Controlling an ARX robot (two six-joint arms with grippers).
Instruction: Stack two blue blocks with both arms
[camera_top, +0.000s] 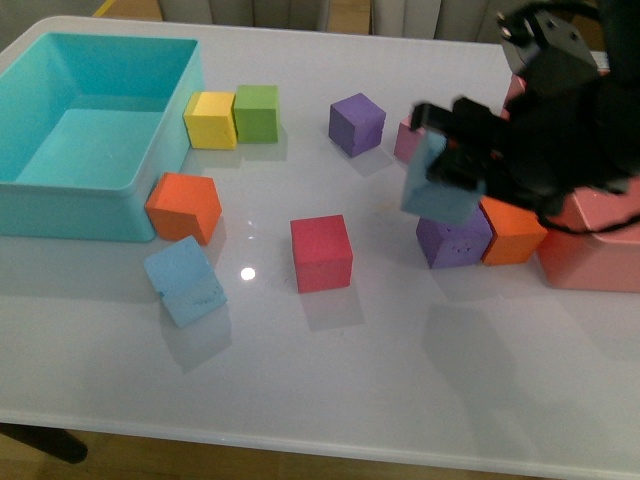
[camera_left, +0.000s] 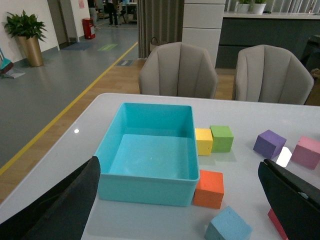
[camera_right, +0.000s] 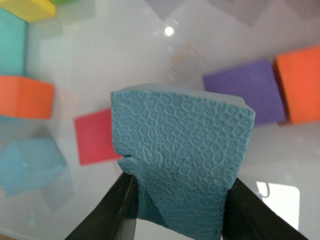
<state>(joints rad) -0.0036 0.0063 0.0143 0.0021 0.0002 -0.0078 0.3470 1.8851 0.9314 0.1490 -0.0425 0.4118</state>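
One pale blue block (camera_top: 437, 190) is up in the air, pinched tight between the two black fingers of the right gripper (camera_top: 447, 145). It hangs tilted just above a purple cube (camera_top: 452, 243) on the white table (camera_top: 400, 380). The other blue block (camera_top: 185, 281) sits on the table, turned a bit crooked, near the front corner of the big turquoise bin (camera_top: 60, 215) and just beside an orange cube (camera_top: 184, 207). The front view is blurry around the right arm, so the held block looks smooth there. The right wrist view is very close and shows its face covered in little bumpy cells, with a small dent by one finger. The front view does not show the left arm at all. Only the left wrist view shows the left gripper (camera_left: 178, 167), with its fingers wide apart and nothing between them. The held block hides part of the purple cube, and the right arm covers part of a pink box (camera_top: 590, 255).
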